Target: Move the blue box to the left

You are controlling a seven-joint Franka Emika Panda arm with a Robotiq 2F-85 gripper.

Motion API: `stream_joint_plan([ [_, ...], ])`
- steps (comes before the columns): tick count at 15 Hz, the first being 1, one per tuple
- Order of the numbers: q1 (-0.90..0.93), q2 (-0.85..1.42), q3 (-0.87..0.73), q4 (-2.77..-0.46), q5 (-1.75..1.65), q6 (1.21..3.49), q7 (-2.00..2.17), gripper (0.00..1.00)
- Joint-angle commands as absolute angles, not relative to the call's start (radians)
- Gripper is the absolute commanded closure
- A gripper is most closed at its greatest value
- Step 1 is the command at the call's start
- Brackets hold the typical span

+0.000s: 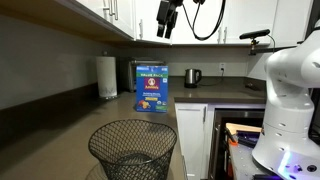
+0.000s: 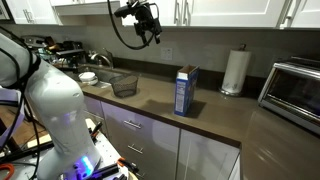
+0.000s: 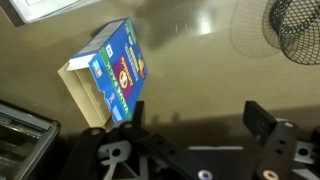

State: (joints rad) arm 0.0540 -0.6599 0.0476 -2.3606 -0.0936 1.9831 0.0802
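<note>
The blue box point(image 1: 152, 89) stands upright on the dark countertop, with a yellow-orange picture on its broad face. It also shows in an exterior view point(image 2: 185, 91) and in the wrist view point(image 3: 112, 72), seen from above. My gripper point(image 1: 167, 22) hangs high above the counter near the upper cabinets, well clear of the box; it also shows in an exterior view point(image 2: 148, 24). In the wrist view the gripper point(image 3: 196, 118) is open and empty, with the box up and to the left of its fingers.
A black wire mesh basket point(image 1: 132, 148) sits on the counter, also in an exterior view point(image 2: 124, 84). A paper towel roll point(image 1: 106, 77) stands by the wall. A silver toaster oven point(image 2: 295, 88) sits at the counter's end. A kettle point(image 1: 193, 76) stands further back.
</note>
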Motion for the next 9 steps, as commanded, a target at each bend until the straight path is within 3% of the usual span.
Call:
stream_joint_plan([
  [1, 0.037, -0.551, 0.025, -2.318, -0.093, 1.961, 0.027, 0.0],
  [9, 0.005, -0.382, -0.053, -2.182, -0.128, 1.887, -0.125, 0.0],
])
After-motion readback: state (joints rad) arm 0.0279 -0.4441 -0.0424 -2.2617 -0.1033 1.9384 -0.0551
